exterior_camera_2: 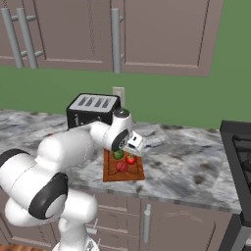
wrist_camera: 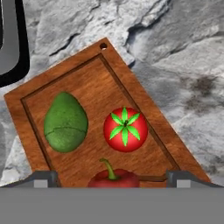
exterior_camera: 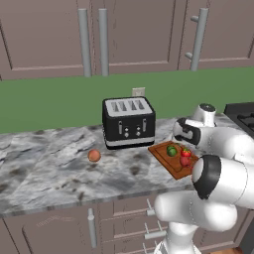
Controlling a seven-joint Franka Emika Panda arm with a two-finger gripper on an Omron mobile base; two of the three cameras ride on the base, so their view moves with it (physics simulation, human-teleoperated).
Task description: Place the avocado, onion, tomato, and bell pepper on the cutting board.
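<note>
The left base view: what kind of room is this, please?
Most likely a kitchen. A black toaster stands on a marble-patterned counter, brown cabinets hang above a green wall, and a cutting board holds vegetables beside a stove.

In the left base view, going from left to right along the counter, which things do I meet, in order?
Small round orange-tan onion → black four-slot toaster → green avocado on the reddish-brown wooden cutting board → glossy red tomato on the same board.
</note>
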